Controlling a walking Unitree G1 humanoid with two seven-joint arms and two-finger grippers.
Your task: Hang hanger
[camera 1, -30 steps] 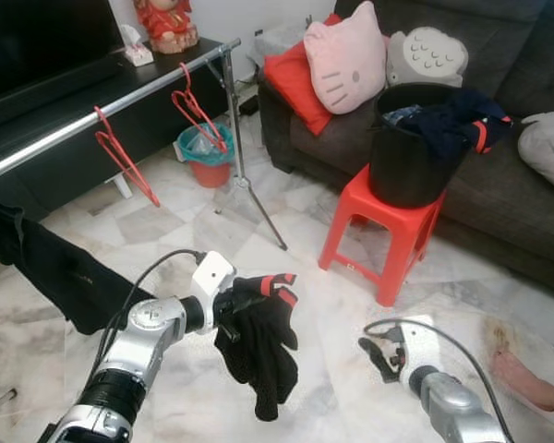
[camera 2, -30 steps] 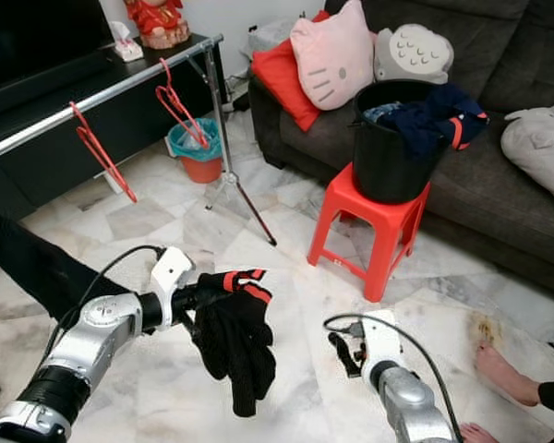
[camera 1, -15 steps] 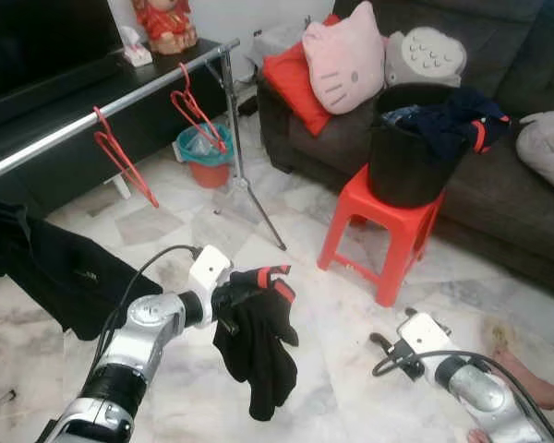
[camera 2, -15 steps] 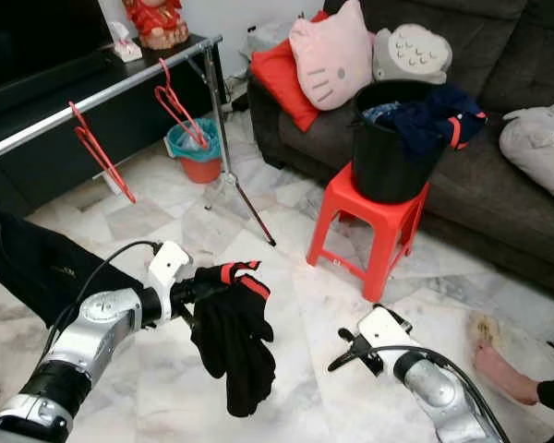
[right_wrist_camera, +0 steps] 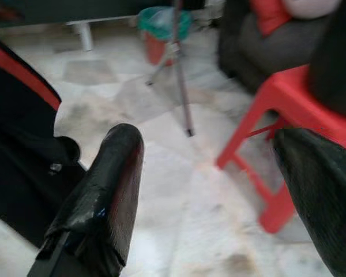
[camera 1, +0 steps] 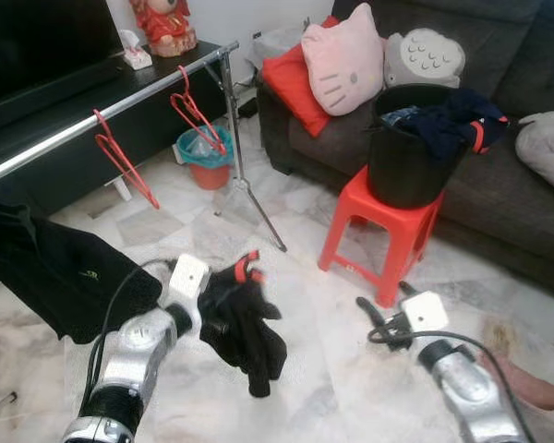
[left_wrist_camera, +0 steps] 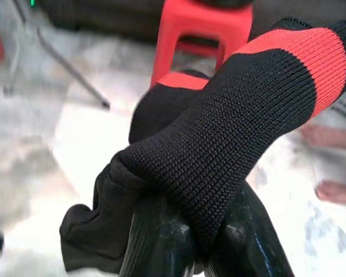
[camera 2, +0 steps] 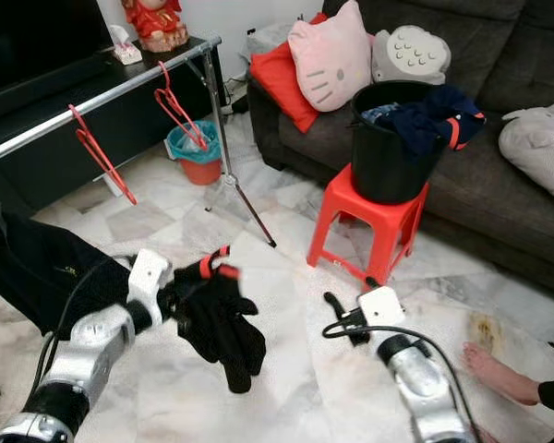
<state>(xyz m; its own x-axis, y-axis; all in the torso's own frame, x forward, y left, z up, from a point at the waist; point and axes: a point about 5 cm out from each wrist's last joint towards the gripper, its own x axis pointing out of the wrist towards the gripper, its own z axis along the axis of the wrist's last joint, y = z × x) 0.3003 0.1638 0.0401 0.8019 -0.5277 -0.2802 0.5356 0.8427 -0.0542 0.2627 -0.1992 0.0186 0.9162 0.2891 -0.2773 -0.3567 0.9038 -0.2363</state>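
Note:
Two red hangers (camera 1: pixel 125 159) (camera 1: pixel 196 106) hang on the silver rail (camera 1: pixel 83 118) at the far left. My left gripper (camera 1: pixel 210 306) is low over the floor, shut on a black knit garment with red bands (camera 1: pixel 245 330); the left wrist view has the cloth (left_wrist_camera: pixel 230 138) draped over both fingers (left_wrist_camera: pixel 158 245). The garment's end dangles just above the marble. My right gripper (camera 1: pixel 384 300) is open with nothing in it, near the floor before the red stool; its wrist view has the fingertips (right_wrist_camera: pixel 106 190) wide apart.
A black garment (camera 1: pixel 55 268) hangs from the rail at the left. The rack's tripod leg (camera 1: pixel 254 198) stands mid-floor, with a teal bin (camera 1: pixel 203 152) behind. A black bucket of clothes (camera 1: pixel 411 148) sits on the red stool (camera 1: pixel 388 226) before the sofa (camera 1: pixel 499 194). A person's foot (camera 1: pixel 528 383) rests on the floor at the right.
My left gripper has dropped and pulled back to the left with the garment. My right gripper has lifted and turned to point forward toward the stool.

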